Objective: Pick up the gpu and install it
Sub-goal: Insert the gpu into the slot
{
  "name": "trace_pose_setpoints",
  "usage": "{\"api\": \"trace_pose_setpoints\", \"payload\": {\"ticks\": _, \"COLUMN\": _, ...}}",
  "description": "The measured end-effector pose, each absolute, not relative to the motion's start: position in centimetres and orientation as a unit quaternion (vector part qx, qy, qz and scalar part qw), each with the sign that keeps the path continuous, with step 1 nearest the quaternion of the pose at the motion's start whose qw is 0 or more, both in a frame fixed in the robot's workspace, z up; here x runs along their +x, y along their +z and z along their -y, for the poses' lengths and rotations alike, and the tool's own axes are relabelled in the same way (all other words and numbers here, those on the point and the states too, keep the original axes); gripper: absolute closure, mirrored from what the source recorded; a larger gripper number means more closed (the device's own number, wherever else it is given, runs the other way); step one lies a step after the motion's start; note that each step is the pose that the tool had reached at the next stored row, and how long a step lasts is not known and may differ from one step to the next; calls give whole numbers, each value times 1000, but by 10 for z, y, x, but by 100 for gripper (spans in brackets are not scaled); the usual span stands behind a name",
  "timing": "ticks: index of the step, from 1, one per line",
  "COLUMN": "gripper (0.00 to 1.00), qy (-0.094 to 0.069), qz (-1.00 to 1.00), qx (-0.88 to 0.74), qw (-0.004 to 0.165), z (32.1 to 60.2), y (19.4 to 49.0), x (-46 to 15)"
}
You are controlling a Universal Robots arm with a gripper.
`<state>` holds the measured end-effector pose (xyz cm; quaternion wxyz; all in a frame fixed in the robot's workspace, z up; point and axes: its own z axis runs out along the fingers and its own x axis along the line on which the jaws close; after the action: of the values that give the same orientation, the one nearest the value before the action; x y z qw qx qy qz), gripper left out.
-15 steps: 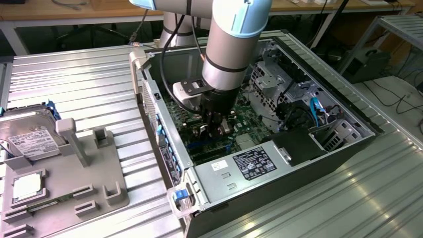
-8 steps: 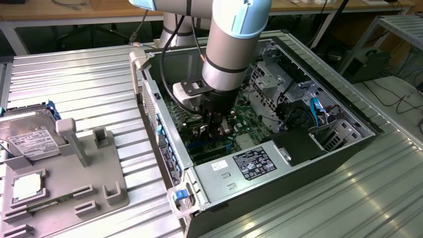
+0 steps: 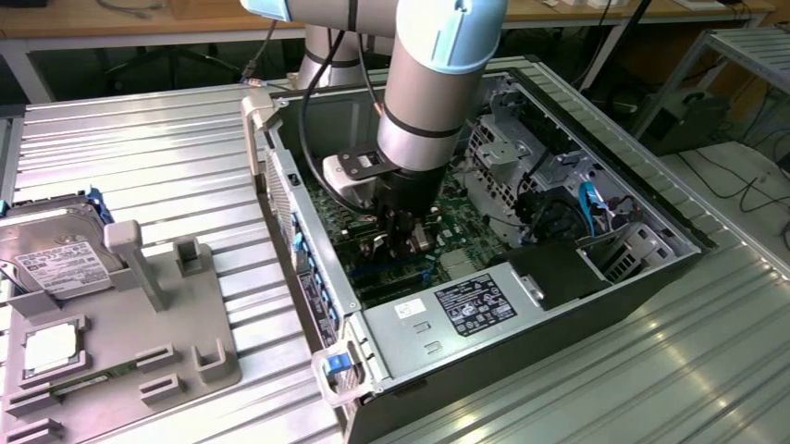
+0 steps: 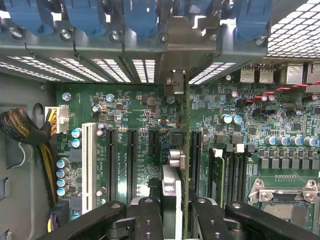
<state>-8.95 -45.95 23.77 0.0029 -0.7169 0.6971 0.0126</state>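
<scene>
a: nearest the wrist camera, what are those black fingers (image 4: 150, 220) doing?
b: the claw (image 4: 172, 210) is narrowed, pinching the gpu (image 4: 186, 150) edge-on between them.
a: where does the card sit?
b: upright over the green motherboard (image 4: 150, 115), among the black expansion slots (image 4: 131, 160), its silvery bracket (image 4: 177, 45) up at the rear slot openings by the blue clips (image 4: 140, 15).
a: and from outside?
b: the arm (image 3: 432, 83) reaches down inside the open computer case (image 3: 408, 342); the hard drive (image 3: 50, 250) lies well apart on the grey holder (image 3: 136, 370).
</scene>
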Motion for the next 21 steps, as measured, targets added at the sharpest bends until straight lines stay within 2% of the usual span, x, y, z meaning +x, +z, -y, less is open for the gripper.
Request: {"api": "trace_pose_setpoints", "payload": {"ticks": 21, "gripper": 72, "qy": 13, "qz": -697, "qx": -717, "qw": 3, "z": 460, "y": 238, "x": -83}}
